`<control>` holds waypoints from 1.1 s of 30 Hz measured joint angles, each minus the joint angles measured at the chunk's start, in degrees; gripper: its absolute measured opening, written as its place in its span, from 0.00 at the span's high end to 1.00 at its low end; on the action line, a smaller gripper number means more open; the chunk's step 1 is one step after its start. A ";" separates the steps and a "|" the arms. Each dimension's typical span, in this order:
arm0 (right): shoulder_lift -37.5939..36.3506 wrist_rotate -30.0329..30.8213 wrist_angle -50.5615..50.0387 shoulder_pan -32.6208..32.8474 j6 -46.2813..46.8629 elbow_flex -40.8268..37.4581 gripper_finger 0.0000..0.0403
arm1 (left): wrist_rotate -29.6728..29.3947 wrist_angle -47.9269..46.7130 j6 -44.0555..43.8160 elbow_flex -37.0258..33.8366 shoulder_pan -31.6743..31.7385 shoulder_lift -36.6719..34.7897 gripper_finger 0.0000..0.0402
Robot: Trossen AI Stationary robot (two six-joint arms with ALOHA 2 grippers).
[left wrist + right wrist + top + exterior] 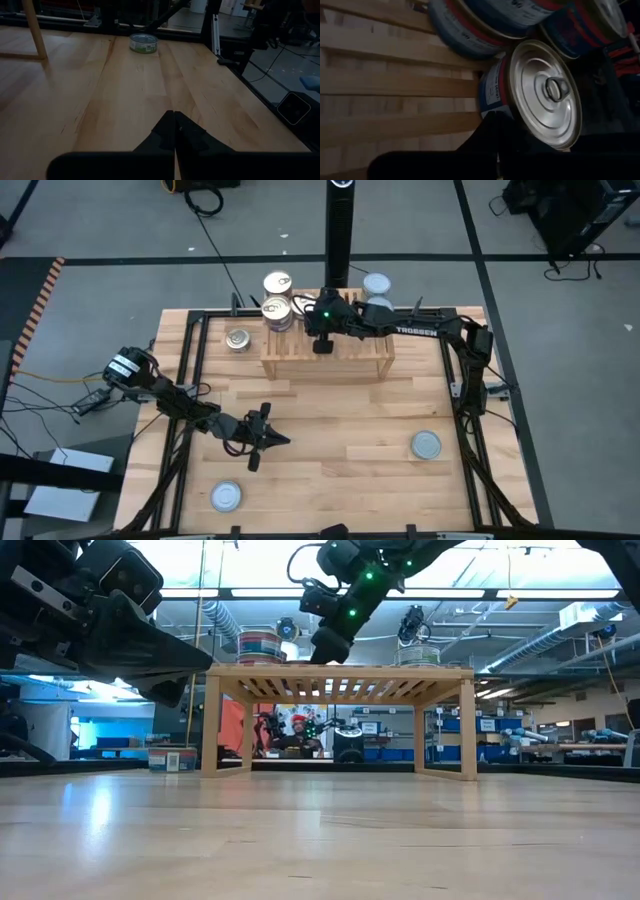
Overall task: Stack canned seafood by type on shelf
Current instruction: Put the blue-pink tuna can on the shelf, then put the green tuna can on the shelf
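Stacked tins [520,20] cut off by the right wrist picture's edge; labels too blurred to read.

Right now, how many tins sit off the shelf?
3: one tin beside the shelf's left end, one toward the right side, one front left.

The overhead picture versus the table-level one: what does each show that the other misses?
Only the overhead view shows two of the loose tins on the tabletop: one near left, one near right. It also shows the left claw, shut, over bare wood. Only the table-level view shows the room under the shelf. Both show the shelf, its stacked tins and the right claw above it.
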 joint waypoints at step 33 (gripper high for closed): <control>-16.46 -7.30 -36.09 35.16 43.93 -9.45 0.99 | 3.66 -1.27 9.49 1.89 2.71 0.00 1.00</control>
